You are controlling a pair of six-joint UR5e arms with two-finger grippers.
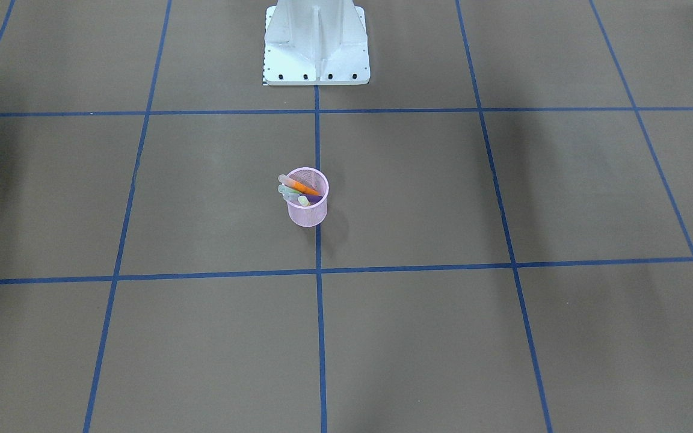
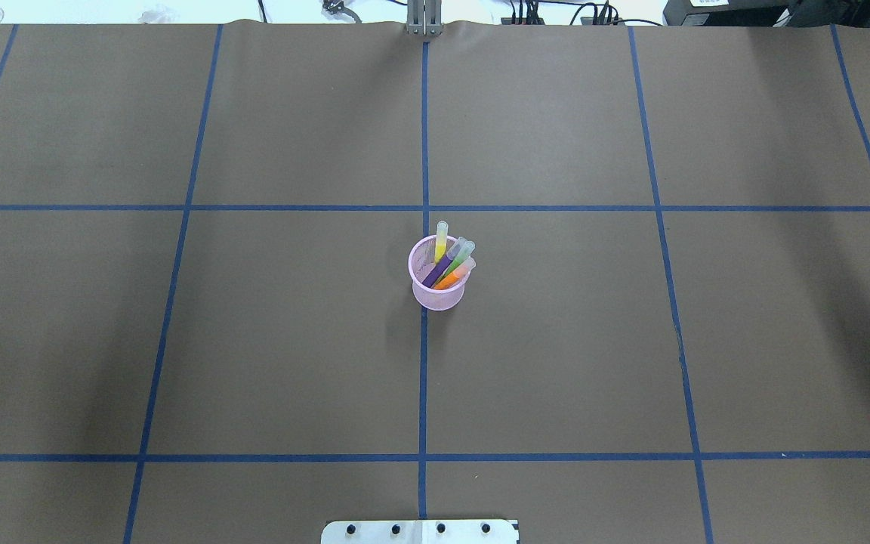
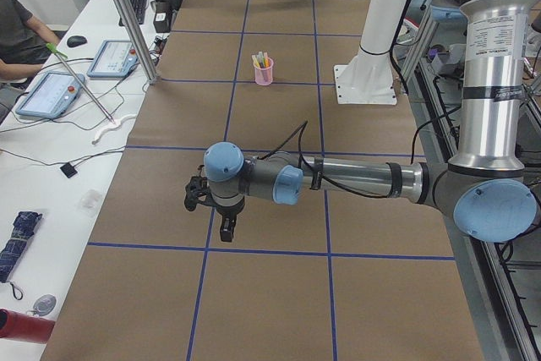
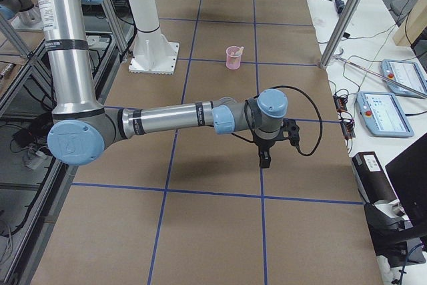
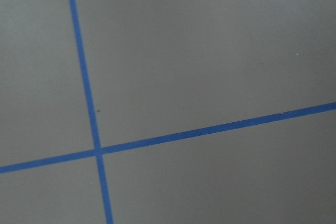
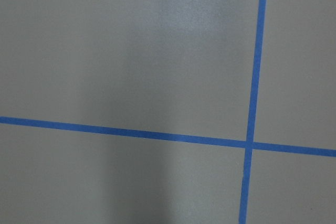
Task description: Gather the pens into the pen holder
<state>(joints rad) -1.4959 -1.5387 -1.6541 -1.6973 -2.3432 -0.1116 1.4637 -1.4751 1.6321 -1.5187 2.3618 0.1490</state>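
Left claw (image 3: 226, 232) hangs high over bare table (image 3: 270, 293), well apart from the holder. Whether it is released or clenched cannot be told. The same goes for the right claw (image 4: 265, 161). The pink holder (image 2: 439, 296) stands upright mid-table with all four pens (image 2: 439, 269) inside, leaning on one side of the rim. Likely risk: a passing arm nudges the light holder, it tips, and the pens spill.

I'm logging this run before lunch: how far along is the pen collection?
Done: the purple pen, orange pen, green pen and yellow pen all stand in the pink pen holder. In hand: nothing seen; the left pincer and right pincer hang over the table far from the holder, open or shut I cannot tell. Left: seemingly nothing; no loose pen shows.
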